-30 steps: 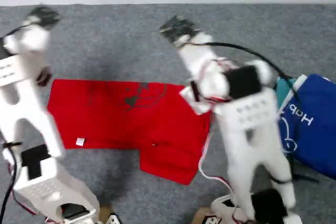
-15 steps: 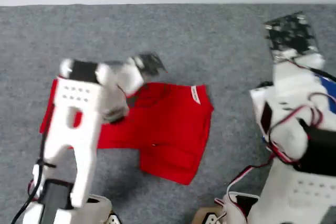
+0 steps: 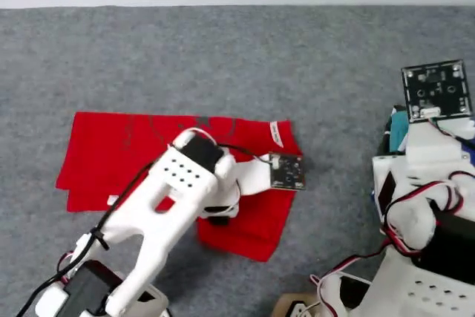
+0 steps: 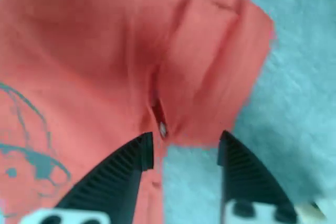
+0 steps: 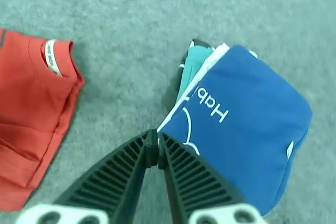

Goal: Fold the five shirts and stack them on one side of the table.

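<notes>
A red shirt point(image 3: 126, 154) lies partly folded on the grey table, its right part doubled over with a white neck label point(image 3: 277, 133) showing. My left arm stretches across it, and my left gripper point(image 4: 184, 144) hangs open over the shirt's near edge, where the sleeve part juts out, one finger point(image 4: 128, 161) above red cloth, the other above bare table. At the right side my right gripper point(image 5: 153, 150) is shut and holds nothing, poised above the near corner of a folded blue shirt point(image 5: 247, 124). That blue shirt tops a stack with a teal shirt point(image 5: 191, 69) beneath it.
The table point(image 3: 245, 57) is covered in grey carpet-like cloth, with open room behind the red shirt and between it and the stack. The right arm's body point(image 3: 427, 183) covers most of the stack in the high view; a teal edge point(image 3: 398, 130) peeks out.
My left arm has swung from the far left across the red shirt to its near edge. The right arm has pulled back from the shirt to the stack; the shirt's right part now lies folded over.
</notes>
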### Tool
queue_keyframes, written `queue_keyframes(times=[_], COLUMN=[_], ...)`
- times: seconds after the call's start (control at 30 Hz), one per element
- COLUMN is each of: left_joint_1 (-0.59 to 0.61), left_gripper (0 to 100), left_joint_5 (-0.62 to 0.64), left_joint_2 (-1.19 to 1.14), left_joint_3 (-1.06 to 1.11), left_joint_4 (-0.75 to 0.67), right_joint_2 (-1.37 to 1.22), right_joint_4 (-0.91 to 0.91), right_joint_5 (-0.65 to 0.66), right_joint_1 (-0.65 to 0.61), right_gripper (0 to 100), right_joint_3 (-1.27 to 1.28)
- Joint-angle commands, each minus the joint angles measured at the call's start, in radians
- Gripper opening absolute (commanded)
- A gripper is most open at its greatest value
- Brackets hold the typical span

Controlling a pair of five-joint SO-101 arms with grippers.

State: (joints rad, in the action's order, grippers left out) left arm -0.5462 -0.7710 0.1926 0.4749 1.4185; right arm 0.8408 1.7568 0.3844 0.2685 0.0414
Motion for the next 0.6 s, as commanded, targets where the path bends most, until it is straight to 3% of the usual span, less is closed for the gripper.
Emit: queue_keyframes(times=[0.0,0.37,0.57], left_joint_1=[-0.008,0.057,0.051], left_gripper=[22,19,9], left_joint_5=[0.014,0.02,0.018], left_joint_2=[-0.051,-0.364,-0.393], left_joint_3=[-0.005,-0.186,-0.232], left_joint_4=[-0.081,-0.08,-0.081], right_joint_2=[0.013,0.013,0.013], right_joint_4=[0.039,0.038,0.038], right_joint_5=[0.052,0.068,0.068], right_joint_1=[0.013,0.013,0.013], right_gripper=[1.0,1.0,1.0], right_joint_3=[0.006,0.006,0.006])
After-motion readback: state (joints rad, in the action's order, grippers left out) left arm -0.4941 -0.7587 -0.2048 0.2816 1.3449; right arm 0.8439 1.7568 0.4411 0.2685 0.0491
